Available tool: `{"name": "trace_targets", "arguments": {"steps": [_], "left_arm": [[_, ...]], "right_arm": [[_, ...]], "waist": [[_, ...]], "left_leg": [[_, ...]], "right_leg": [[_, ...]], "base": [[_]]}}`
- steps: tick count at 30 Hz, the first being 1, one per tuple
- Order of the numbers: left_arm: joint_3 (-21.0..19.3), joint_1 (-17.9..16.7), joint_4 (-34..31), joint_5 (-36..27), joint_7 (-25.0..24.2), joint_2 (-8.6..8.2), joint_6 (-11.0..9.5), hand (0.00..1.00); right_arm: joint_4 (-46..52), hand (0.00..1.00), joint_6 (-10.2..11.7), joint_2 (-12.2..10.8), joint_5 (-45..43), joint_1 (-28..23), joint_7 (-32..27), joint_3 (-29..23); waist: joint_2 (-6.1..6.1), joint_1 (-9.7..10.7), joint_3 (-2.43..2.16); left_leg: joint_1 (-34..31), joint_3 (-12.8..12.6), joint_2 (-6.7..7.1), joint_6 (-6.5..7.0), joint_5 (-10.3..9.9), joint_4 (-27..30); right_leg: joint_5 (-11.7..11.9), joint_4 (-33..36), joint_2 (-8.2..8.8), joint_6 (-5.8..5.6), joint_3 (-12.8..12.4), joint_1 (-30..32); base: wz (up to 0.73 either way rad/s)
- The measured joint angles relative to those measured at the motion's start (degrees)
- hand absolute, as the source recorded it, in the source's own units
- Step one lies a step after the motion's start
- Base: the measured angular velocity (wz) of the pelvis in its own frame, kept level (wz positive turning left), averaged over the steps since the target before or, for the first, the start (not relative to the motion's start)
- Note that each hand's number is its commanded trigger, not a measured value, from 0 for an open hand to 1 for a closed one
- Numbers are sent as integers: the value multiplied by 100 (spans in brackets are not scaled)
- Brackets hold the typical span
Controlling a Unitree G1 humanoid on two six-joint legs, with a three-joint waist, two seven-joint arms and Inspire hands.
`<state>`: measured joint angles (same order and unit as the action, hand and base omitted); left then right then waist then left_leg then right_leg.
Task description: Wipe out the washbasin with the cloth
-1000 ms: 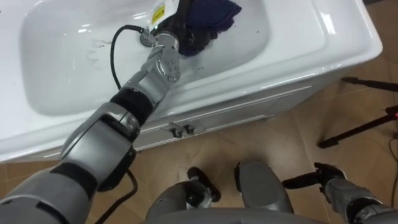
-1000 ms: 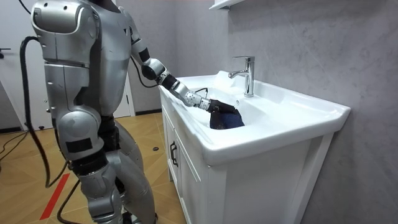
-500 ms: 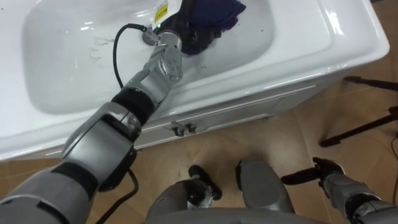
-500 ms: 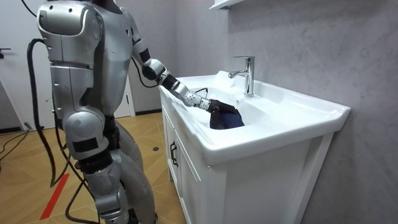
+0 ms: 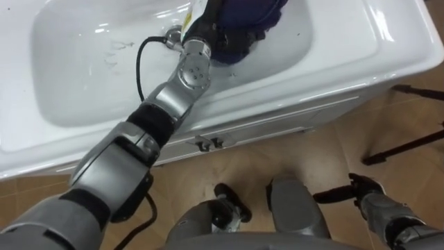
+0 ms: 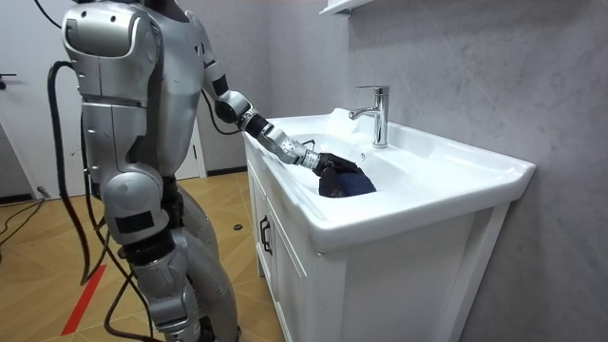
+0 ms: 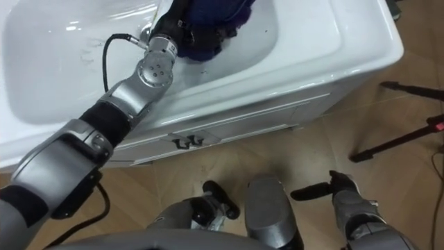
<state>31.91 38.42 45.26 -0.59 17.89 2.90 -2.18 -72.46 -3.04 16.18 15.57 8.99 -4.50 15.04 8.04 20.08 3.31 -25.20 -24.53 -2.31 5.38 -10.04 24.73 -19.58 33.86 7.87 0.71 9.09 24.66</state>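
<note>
While my left hand (image 5: 210,31) lay in the white basin (image 5: 76,69), its fingers were curled round a dark blue cloth (image 5: 251,12); my right hand (image 5: 365,192) hung low, fingers straight.

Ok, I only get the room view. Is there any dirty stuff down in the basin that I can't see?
Observer: Yes. The left eye view shows grey marks on the floor of the basin, to the robot's left of its arm. The blue cloth gripped in the left hand is off to their right.
Operator: Where's the other hand?
Observer: The right hand hangs low over the wooden floor, fingers relaxed, holding nothing.
Operator: Is anything on the floor there?
Observer: Black tripod legs stand further to the robot's right.
</note>
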Motion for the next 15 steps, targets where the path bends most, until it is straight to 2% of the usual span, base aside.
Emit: {"name": "trace_targets", "arguments": {"steps": [6, 10, 13, 15], "left_arm": [[-36, -175, -75, 11, -268, 18, -175, 100], [-36, -220, -67, 17, -392, 49, -211, 100], [-33, -219, 103, 100, -421, 66, -327, 100], [-30, -297, 225, 244, -456, 75, -379, 100]], "right_arm": [[101, 0, 57, -93, -14, -49, 28, -3], [128, 0, 56, -79, -6, -60, 30, -6], [129, 0, 48, -69, 18, -112, 37, -5], [106, 0, 47, -61, 32, -168, 33, -9]], "waist": [[-238, -20, 10], [-237, -25, -2], [-229, -29, -7], [-250, -27, 9]], "left_leg": [[91, -25, 0, 2, -3, 57], [161, -25, -6, 2, -5, 77], [251, -20, 8, 2, -4, 21], [398, -14, 20, 1, -4, -56]], "right_leg": [[-15, -25, -7, -26, -58, -104], [-15, -38, -11, -27, -91, -177], [-15, -40, -14, -27, -95, -235], [-15, -101, -28, -26, -93, -372]], "base": [[-3], [-5], [-3], [-3]]}}
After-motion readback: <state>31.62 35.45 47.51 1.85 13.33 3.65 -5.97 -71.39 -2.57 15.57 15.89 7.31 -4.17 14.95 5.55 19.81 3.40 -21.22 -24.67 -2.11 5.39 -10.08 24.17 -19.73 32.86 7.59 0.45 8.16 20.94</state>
